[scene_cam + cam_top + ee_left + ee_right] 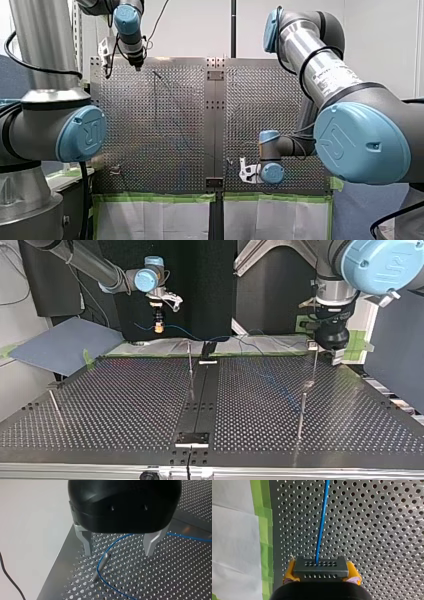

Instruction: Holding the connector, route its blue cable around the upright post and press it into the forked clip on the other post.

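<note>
**Status.** My right tool (321, 574) is closed on the connector (321, 566). Its yellow pads (289, 573) clamp the dark block from both sides. The blue cable (322, 522) leaves the connector's face and runs straight ahead of that tool, over the perforated bench (374, 530).

My left tool (118, 547) is open and holds nothing. Its metal fingers (86, 542) hang apart above the upright post (101, 566). The post stands below and between them. The cable curves in under one finger and bends close round the post near its tip.

I cannot pick out the forked clip with any certainty in these views.

**Stage (judgement).** The wrap round the post looks made. The run to the clip and the press-in are not yet done.

**Hazards.**
- The cable sits high on the post. A pull from a raised right tool could lift the loop over the tip and undo the routing.
- Excess tension could drag the connector askew between the pads, or strain the cable at its exit.
- If the left tool descends off-centre, a finger could strike the post or trap the cable against the bench.
- Slack cable could miss the clip's fork and lie beside it.
</note>
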